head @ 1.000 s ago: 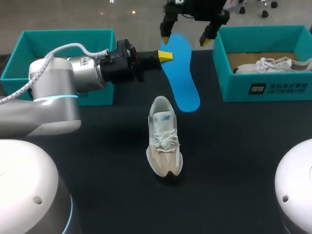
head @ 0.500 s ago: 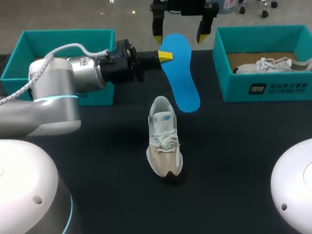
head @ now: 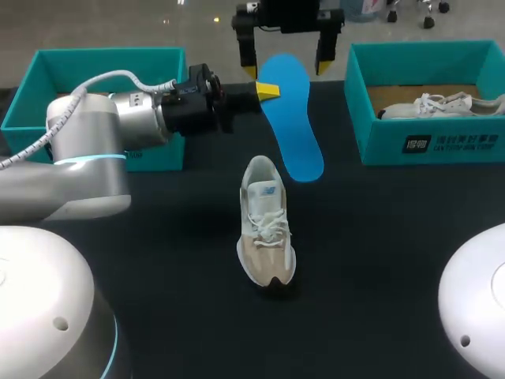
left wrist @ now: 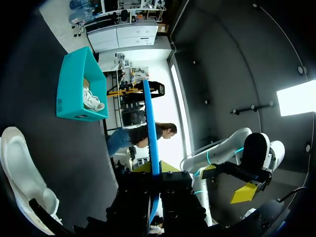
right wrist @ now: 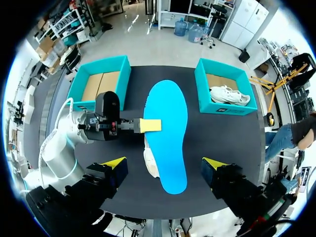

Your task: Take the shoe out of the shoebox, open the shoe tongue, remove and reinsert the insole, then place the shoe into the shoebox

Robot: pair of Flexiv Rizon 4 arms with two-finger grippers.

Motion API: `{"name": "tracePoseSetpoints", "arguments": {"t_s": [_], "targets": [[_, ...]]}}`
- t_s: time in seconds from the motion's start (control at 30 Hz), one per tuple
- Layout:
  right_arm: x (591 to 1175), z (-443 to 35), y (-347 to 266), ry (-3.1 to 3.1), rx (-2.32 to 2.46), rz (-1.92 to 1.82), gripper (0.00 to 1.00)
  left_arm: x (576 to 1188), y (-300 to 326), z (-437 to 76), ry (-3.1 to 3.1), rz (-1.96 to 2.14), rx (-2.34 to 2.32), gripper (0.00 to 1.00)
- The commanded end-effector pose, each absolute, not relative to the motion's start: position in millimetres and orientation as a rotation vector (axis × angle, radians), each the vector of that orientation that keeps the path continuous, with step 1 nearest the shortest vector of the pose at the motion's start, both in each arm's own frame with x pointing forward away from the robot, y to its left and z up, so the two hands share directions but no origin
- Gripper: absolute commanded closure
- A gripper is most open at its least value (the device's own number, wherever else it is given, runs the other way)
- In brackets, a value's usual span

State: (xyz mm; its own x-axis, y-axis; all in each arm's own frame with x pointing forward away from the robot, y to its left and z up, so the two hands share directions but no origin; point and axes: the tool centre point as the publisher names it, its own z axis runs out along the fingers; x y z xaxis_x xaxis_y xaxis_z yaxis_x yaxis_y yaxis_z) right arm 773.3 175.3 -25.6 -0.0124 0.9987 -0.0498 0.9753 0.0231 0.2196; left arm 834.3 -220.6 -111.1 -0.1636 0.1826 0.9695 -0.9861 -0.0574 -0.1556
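Note:
My left gripper holds the blue insole in the air by one long edge, shut on it. In the left wrist view the insole runs edge-on out from between my fingers. My right gripper hangs open over the insole's far end, one yellow tip on each side and neither touching it. From the right wrist view the insole lies flat below my open right gripper, with the left gripper's tips on its edge. The beige and white shoe stands on the table under the insole's near end.
A teal shoebox at the right holds another white shoe. A second teal shoebox sits at the back left, behind my left arm. The black table is bare in front of the shoe.
My right gripper has shifted left and squared up over the insole's far end. The left gripper, the insole and the shoe have not moved.

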Motion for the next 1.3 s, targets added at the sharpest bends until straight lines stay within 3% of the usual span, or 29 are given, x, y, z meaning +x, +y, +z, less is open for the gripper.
{"name": "tracePoseSetpoints", "arguments": {"t_s": [0.03,0.73,1.3], "targets": [[774,-25,176,2.099,2.065,0.178,0.00,833,-221,-111,-1.162,1.443,1.021,1.00],[774,-25,176,2.099,2.065,0.178,0.00,833,-221,-111,-1.162,1.443,1.021,1.00],[777,-20,122,2.265,2.152,0.838,0.00,833,-221,-111,-1.162,1.443,1.021,1.00]]}}
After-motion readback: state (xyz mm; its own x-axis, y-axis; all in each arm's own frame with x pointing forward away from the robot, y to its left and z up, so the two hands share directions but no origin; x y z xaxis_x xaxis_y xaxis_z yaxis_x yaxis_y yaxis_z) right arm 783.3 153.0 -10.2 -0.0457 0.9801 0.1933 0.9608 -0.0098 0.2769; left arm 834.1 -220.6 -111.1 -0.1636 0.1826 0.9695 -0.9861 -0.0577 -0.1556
